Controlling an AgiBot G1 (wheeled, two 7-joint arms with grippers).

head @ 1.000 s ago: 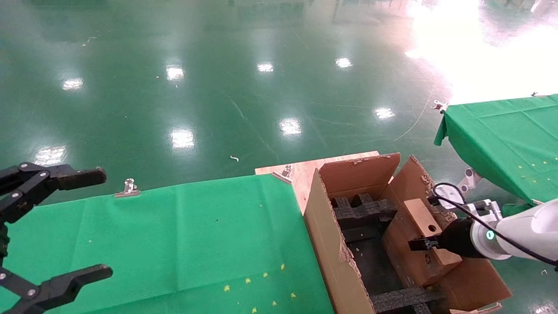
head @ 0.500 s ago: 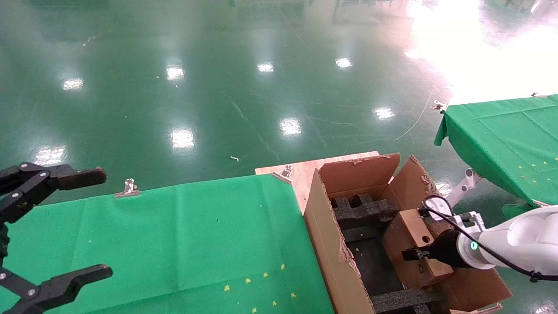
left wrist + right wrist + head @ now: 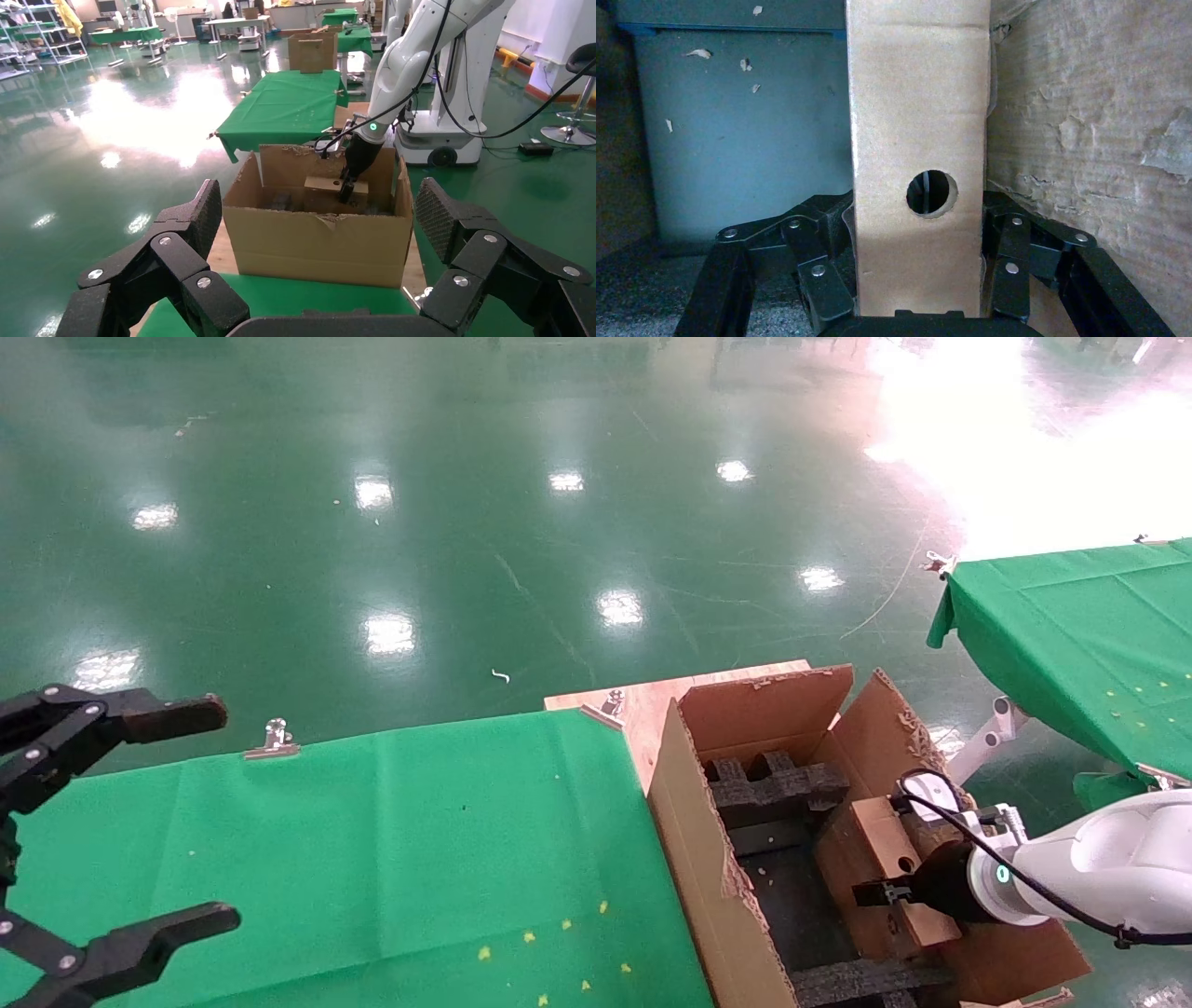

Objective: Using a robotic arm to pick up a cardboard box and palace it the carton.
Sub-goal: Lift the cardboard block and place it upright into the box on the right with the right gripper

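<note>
The head camera looks down on the worktop (image 3: 372, 840) and carton (image 3: 708, 859), the left wrist camera faces that same carton (image 3: 320, 242) from farther off, and the right wrist camera sits close inside it.

no readable text, labels, numbers

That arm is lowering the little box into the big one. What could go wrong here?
The cardboard box, clamped in the right gripper, hangs tight against the carton's rough inner wall, so it might scrape or catch there. It could also land tilted on the black foam inserts rather than seating flat. The left gripper is parked open over the green table, out of the way.
</note>
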